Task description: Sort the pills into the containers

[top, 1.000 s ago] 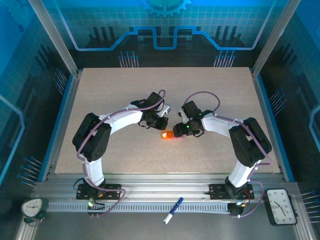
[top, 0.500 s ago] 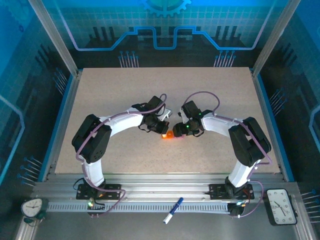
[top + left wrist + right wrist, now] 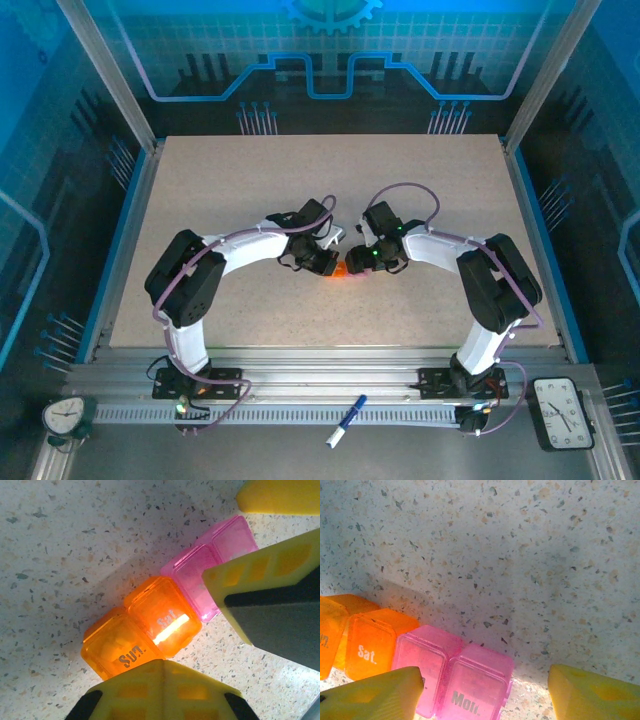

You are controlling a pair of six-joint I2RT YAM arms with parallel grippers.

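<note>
Speckled worktop [image 3: 250,190] at mid-table, both pincers meeting over the containers [image 3: 165,625]

Containers lie flat as a strip of two orange and two pink lidded cells, between the arms. Left pincer [image 3: 210,635] is closed, at the orange end; right pincer [image 3: 480,690] is apart, one finger [image 3: 370,697] overlapping a pink cell. Opening a lid likely wants one pincer pinning the strip while the other lifts a lid edge gently. Legible lid lettering: "Sun.", "Sat.", "Mon."; the fourth is hidden

Below my bases a blue-and-white pen [image 3: 345,420] lies on the rail, with a clock [image 3: 62,414] at each corner
</note>
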